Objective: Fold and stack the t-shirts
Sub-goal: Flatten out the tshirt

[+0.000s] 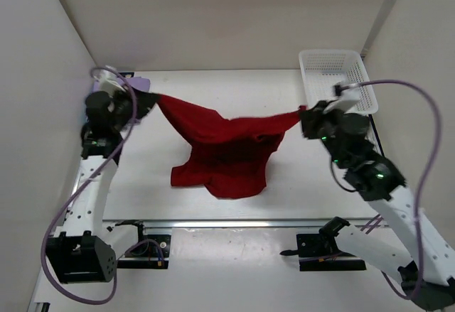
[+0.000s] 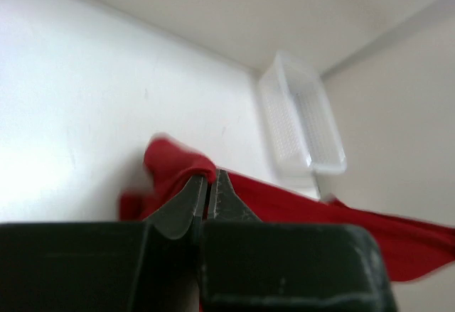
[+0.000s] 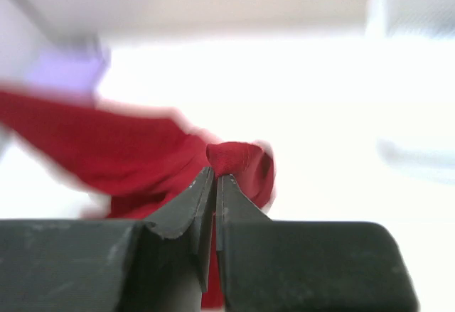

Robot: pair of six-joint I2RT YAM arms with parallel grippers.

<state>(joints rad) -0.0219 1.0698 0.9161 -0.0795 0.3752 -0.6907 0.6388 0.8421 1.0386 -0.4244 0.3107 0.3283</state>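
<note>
A red t-shirt [image 1: 227, 148] hangs stretched between both arms over the middle of the table, its lower part sagging onto the surface. My left gripper [image 1: 151, 103] is shut on the shirt's left end; in the left wrist view the jaws [image 2: 207, 181] pinch a bunch of red fabric [image 2: 170, 159]. My right gripper [image 1: 304, 116] is shut on the right end, with a fold of red cloth [image 3: 234, 157] clamped at the tips [image 3: 215, 178]. A lavender t-shirt [image 1: 136, 82] shows partly behind the left arm at the back left.
A white mesh basket [image 1: 337, 77] stands at the back right corner, just behind the right gripper, and shows in the left wrist view as the basket [image 2: 302, 124]. White walls enclose the table on three sides. A metal rail [image 1: 234, 222] runs along the near edge.
</note>
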